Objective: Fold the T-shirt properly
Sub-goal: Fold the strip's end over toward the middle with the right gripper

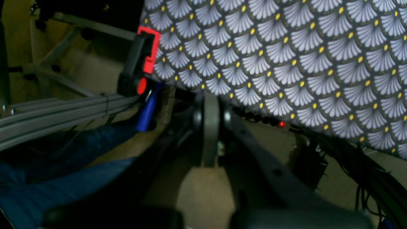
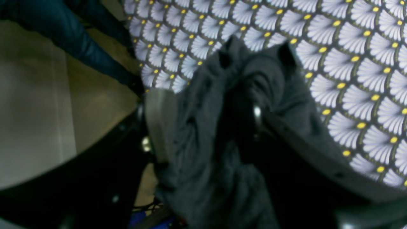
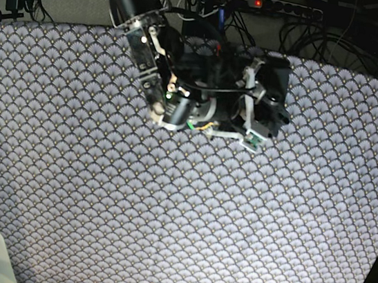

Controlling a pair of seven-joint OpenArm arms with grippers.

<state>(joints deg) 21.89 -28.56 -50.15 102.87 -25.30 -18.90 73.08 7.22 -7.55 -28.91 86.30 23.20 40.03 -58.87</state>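
The T-shirt (image 2: 219,133) hangs bunched over the right gripper (image 2: 206,121) at the far edge of the tablecloth (image 3: 165,215); whether those jaws grip it cannot be told. Left gripper (image 1: 210,127) is closed and empty. The cloth looks soft, light and limp; a hem or shoulder seam is likely the best hold.

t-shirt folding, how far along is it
Hard to call anything done: in the base view the T-shirt sits as a dark pile at the far edge of the tablecloth, mostly hidden by the arms. In hand: bunched shirt cloth drapes between the right tool fingers. Left: placing it neatly; the left tool is shut, off the table edge.
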